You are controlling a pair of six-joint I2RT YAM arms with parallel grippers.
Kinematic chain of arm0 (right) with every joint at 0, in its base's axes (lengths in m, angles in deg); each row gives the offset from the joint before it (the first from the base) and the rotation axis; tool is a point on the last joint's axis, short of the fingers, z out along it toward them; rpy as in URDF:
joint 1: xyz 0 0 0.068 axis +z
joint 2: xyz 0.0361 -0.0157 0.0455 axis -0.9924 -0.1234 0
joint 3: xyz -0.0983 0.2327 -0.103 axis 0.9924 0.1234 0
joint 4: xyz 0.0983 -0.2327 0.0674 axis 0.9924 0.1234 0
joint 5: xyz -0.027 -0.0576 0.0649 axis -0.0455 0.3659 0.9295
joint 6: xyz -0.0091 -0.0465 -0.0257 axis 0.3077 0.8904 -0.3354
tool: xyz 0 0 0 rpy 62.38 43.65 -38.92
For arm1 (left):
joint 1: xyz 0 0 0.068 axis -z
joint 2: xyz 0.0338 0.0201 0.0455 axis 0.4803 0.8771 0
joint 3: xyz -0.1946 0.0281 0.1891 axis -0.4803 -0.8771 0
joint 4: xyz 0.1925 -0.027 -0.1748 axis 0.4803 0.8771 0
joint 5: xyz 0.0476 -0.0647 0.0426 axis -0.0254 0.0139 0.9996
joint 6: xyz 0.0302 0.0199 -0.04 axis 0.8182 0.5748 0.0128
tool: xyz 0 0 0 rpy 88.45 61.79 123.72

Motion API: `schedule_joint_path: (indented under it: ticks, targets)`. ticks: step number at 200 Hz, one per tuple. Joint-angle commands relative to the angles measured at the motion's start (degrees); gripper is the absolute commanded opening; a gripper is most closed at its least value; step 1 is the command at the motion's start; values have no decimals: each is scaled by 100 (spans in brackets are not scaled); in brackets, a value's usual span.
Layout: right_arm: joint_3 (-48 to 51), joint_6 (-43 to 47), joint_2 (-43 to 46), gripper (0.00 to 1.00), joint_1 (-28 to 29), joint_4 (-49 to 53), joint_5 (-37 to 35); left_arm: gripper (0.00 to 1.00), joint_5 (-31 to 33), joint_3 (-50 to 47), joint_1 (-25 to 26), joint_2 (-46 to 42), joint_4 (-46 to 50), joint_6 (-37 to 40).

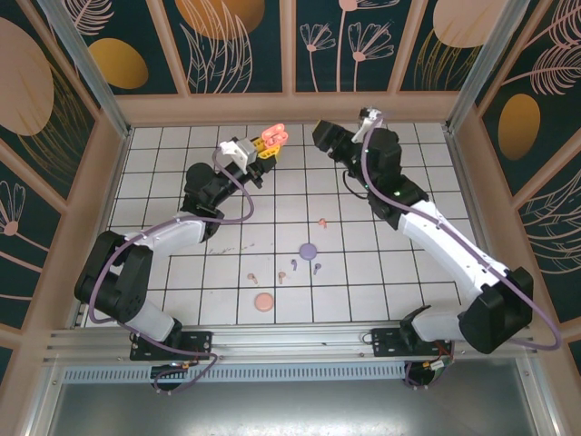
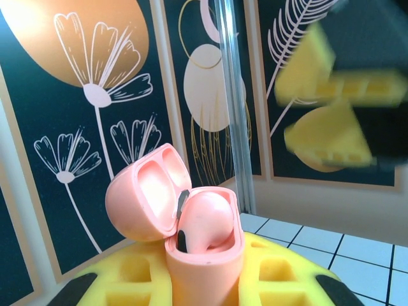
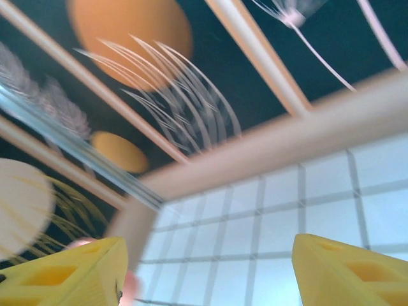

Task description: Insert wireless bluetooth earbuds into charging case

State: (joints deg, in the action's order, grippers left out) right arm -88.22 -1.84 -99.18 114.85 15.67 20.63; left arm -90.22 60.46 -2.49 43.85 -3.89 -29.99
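left gripper [image 1: 265,149] clamped, far forward | right gripper [image 3: 207,271] seemingly open

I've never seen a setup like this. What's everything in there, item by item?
open case: one, pink, held up in the left gripper over the table's far side.
earbud: one, pink, sitting inside the open case.
round cases: two, purple and salmon, the purple one lying near the table's middle, the salmon one near its front edge.
loose earbuds: five, two purple, three pink to salmon, scattered near the round cases.
table: one, white with dark grid lines.
left gripper: yellow fingers, shut on the open case.
right gripper: yellow fingers, open, holding nothing.
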Motion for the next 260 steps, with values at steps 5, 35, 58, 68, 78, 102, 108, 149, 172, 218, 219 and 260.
schedule_joint_path:
  ticks: [5, 35, 58, 68, 78, 102, 108, 149, 172, 218, 219, 260]
  targets:
    - [267, -201, -557, 67, -9, 1713, -377, 0, 29, -143, 37, -211, -418, -73]
    - [466, -411, -1224, 63, 161, 2234, -505, 0, 15, -257, 35, -275, -433, -93]
    - [458, -378, -1804, 62, 395, 2368, -654, 0, 62, -337, 33, -342, -416, -73]
    - [371, -167, -2039, 60, 472, 2425, -682, 0, 114, -357, 34, -379, -383, -68]
    - [284, 148, -2247, 58, 537, 2464, -735, 0, 138, -363, 33, -417, -324, -58]
    - [231, 1110, -2431, 58, 567, 2400, -767, 0, 109, -364, 33, -485, -252, -57]
    - [240, 1339, -2428, 58, 560, 2367, -728, 0, 100, -366, 35, -500, -241, -58]
    - [198, 2425, -2423, 57, 177, 2332, 156, 0, 70, -358, 33, -539, -248, -115]
    - [0, 2808, -2621, 56, 121, 2555, 486, 0, 58, -331, 34, -525, -235, -129]
    - [-339, 2966, -3136, 53, 136, 2852, 469, 0, 25, -235, 34, -492, -174, -159]
    - [-339, 2966, -3144, 53, 136, 2851, 469, 0, 29, -230, 38, -494, -167, -157]
    - [-368, 2922, -3308, 51, 137, 2895, 334, 0, 27, -200, 37, -505, -125, -147]
